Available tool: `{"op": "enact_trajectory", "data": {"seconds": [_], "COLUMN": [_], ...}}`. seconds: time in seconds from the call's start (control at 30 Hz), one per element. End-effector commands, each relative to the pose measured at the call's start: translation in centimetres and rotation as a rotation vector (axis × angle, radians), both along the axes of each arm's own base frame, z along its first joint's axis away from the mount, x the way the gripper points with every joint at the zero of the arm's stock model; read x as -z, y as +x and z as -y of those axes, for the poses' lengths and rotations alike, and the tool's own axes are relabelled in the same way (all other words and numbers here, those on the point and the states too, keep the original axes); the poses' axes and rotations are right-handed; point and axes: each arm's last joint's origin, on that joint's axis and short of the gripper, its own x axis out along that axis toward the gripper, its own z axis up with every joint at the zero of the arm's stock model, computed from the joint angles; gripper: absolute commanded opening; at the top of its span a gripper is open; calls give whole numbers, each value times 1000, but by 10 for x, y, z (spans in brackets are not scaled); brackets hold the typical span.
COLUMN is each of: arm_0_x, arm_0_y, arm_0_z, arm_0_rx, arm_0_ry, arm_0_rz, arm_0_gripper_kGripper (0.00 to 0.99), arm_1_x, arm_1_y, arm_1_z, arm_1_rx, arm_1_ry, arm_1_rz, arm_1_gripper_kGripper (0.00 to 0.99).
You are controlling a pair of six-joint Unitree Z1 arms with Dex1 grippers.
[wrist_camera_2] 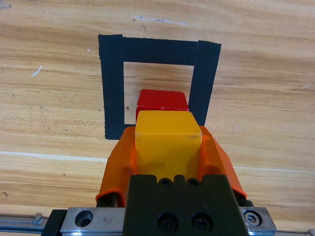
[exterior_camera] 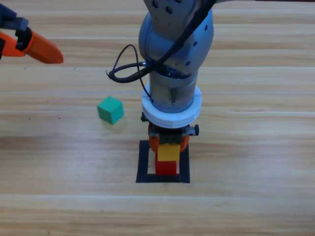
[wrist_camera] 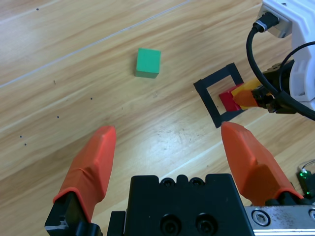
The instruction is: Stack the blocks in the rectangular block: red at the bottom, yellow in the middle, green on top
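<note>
Right end effector (wrist_camera_2: pixel 168 147): both orange jaws clamped on the yellow cube (wrist_camera_2: pixel 168 140), one jaw against each side face. In the right wrist view the cube fills the space between the jaws, top face level. Directly past it sits the red cube (wrist_camera_2: pixel 162 100), inside the black tape square (wrist_camera_2: pixel 112 88). Whether the yellow cube touches the red one cannot be told from this view.

High view: right end effector (exterior_camera: pixel 169 145) comes down from the top edge over the middle of the wooden surface (exterior_camera: pixel 256 147). Yellow cube (exterior_camera: pixel 168 152) sits above the red cube (exterior_camera: pixel 166 167), overlapping its far part; red cube lies within the tape square (exterior_camera: pixel 143 164), toward its near edge. Contact between the two cubes not resolvable here either.

Left wrist view gives a side look: yellow cube (wrist_camera: pixel 244 91) held at the red cube (wrist_camera: pixel 227 101), both inside the tape square (wrist_camera: pixel 209 101).

Teal-green cube (exterior_camera: pixel 110 109): alone on the surface, left of the tape square and a little farther back, well apart from it, nothing touching it. It rests flat, turned slightly against the wood grain.

Left end effector (exterior_camera: pixel 37 47): waiting at the upper left of the high view, off the surface contents. Its own wrist view shows the left end effector (wrist_camera: pixel 167 140) with jaws spread wide apart and nothing between them; green cube (wrist_camera: pixel 148 63) lies ahead of it.
</note>
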Motion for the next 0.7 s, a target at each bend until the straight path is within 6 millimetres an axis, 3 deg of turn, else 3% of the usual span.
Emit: {"op": "enact_trajectory", "data": {"seconds": [0.03, 0.13, 0.17, 0.2, 0.23, 0.27, 0.47, 0.53, 0.7], "arm_0_x": [17, 18, 19, 19, 18, 18, 21, 21, 21], "arm_0_y": [9, 9, 9, 9, 10, 10, 12, 13, 21], "arm_0_z": [-3, -3, -3, -3, -2, -2, -2, -2, 0], "arm_0_rx": [-11, -10, -10, -9, -9, -8, -11, -11, -41], "arm_0_ry": [22, 24, 24, 23, 25, 23, 32, 35, 35], "arm_0_rz": [-47, -46, -48, -47, -46, -45, -50, -49, -35], "arm_0_gripper_kGripper": [911, 911, 911, 911, 911, 911, 911, 911, 913], "arm_1_x": [26, 25, 24, 24, 24, 24, 11, -12, -109], "arm_1_y": [-13, -13, -13, -13, -13, -14, -19, -26, -57], "arm_1_z": [-14, -14, -14, -14, -14, -14, -15, -13, 11], "arm_1_rx": [-30, -30, -30, -29, -30, -31, -40, -50, -128], "arm_1_ry": [-51, -48, -48, -48, -48, -48, -31, -9, 107], "arm_1_rz": [-25, -22, -20, -18, -20, -18, 1, 56, 252], "arm_1_gripper_kGripper": [0, 18, 296, 647, 914, 966, 990, 990, 990]}}
